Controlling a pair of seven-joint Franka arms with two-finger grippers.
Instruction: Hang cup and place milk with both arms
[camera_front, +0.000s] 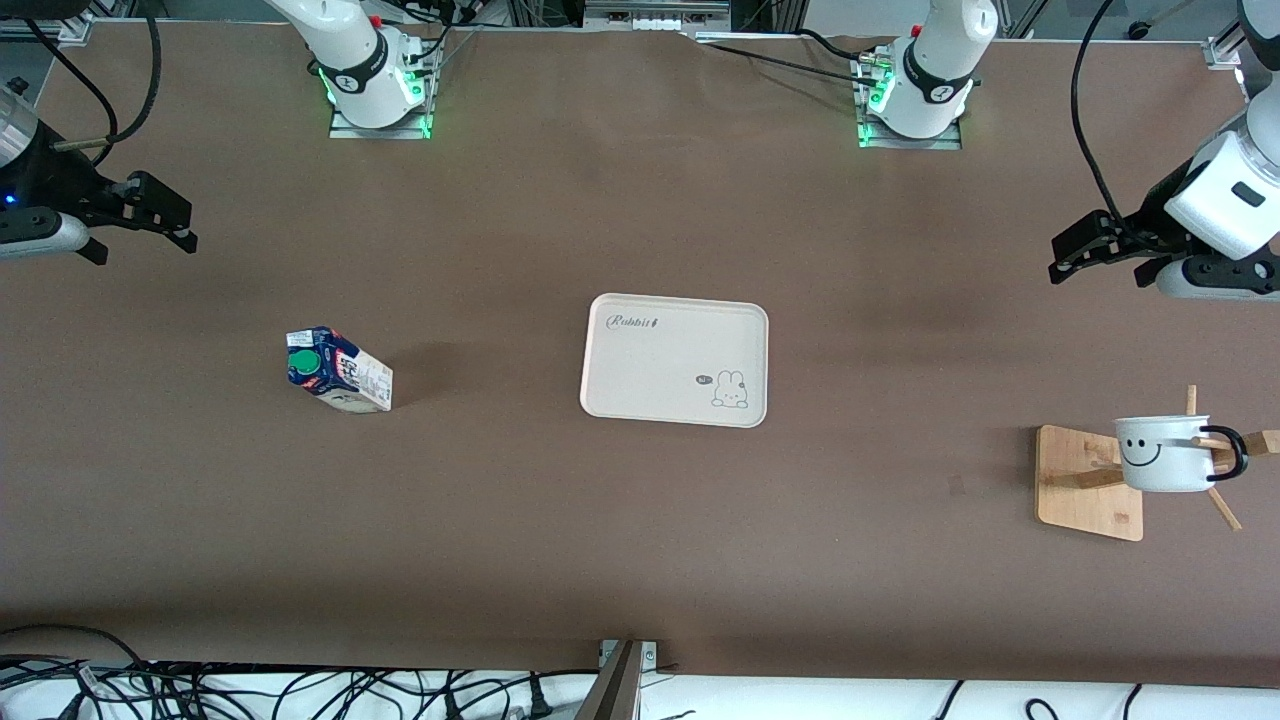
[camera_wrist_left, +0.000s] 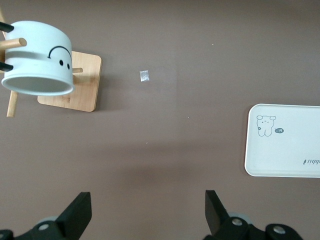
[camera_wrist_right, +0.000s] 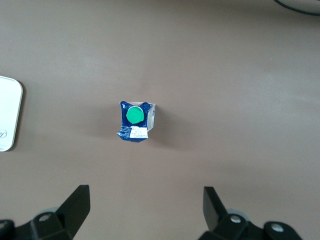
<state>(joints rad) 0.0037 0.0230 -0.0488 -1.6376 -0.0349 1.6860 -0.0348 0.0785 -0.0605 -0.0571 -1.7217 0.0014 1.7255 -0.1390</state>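
Hanging by its black handle from a peg of the wooden rack (camera_front: 1088, 482), the cup (camera_front: 1165, 452) sits at the lower right of the front view, below the left gripper (camera_front: 1085, 252), whose fingers are spread wide and empty. The milk (camera_front: 338, 371) stands on the brown table (camera_front: 640, 540) at centre left, lower in the frame than the right gripper (camera_front: 160, 215), also wide apart and holding nothing, at the upper left edge. A cream tray (camera_front: 675, 360) lies mid-frame between carton and rack.
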